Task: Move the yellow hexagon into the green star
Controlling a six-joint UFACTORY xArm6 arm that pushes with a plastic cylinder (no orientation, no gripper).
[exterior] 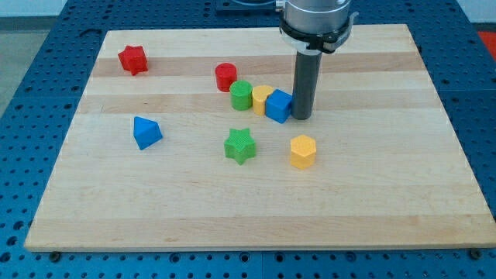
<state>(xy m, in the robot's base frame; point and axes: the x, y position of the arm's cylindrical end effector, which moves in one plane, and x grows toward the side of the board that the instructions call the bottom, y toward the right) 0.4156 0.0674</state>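
The yellow hexagon (303, 151) is found on the wooden surface (387, 194), a little below the middle, and the green star (240, 145) is placed near it on the view's left; the two are apart. My tip (301, 118) is set down well above the hexagon, just beside the right side of the blue cube (278, 106). No fingers are carried by the rod, so nothing is grasped. Left of the cube, a yellow block (261, 99), a green cylinder (241, 95) and a red cylinder (225, 76) are lined up closely. A blue block (146, 132) and a red star (133, 59) are seen far at the left.
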